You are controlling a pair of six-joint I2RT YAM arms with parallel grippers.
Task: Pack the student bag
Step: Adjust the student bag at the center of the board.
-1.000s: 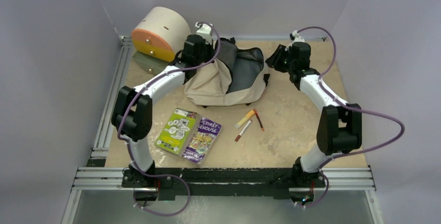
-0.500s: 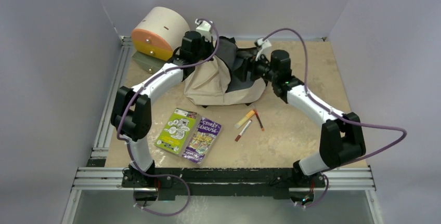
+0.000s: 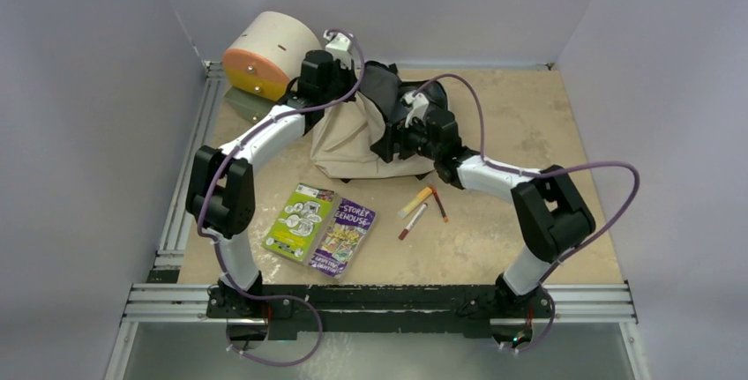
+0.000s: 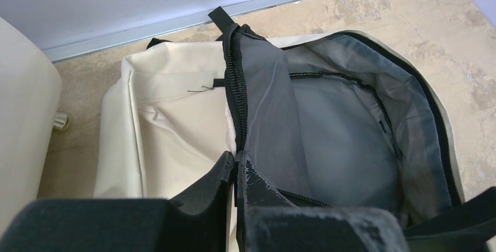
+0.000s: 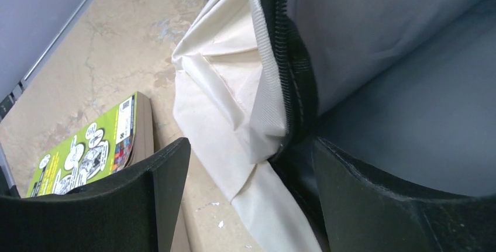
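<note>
The student bag (image 3: 353, 146), beige with dark grey lining, lies at the back centre with its main zipper open. My left gripper (image 4: 236, 157) is shut on the black zipper edge of the bag (image 4: 175, 135) and holds that edge up. It is at the bag's left top in the top view (image 3: 342, 89). My right gripper (image 5: 250, 147) is open and straddles the near rim of the bag (image 5: 222, 100): one finger is inside against the grey lining, the other outside over the table. It appears at the opening's front left edge from above.
A green book (image 3: 304, 219) and a purple book (image 3: 346, 234) lie side by side in front of the bag. To their right lie three pens (image 3: 416, 205). A cream-and-orange drawer unit (image 3: 269, 54) stands at the back left. The green book (image 5: 88, 147) also shows in the right wrist view.
My right arm has swung left from the back right to the bag's opening, and its jaws have opened wide. My left gripper has kept its hold and shifted the zipper edge slightly up and left.
</note>
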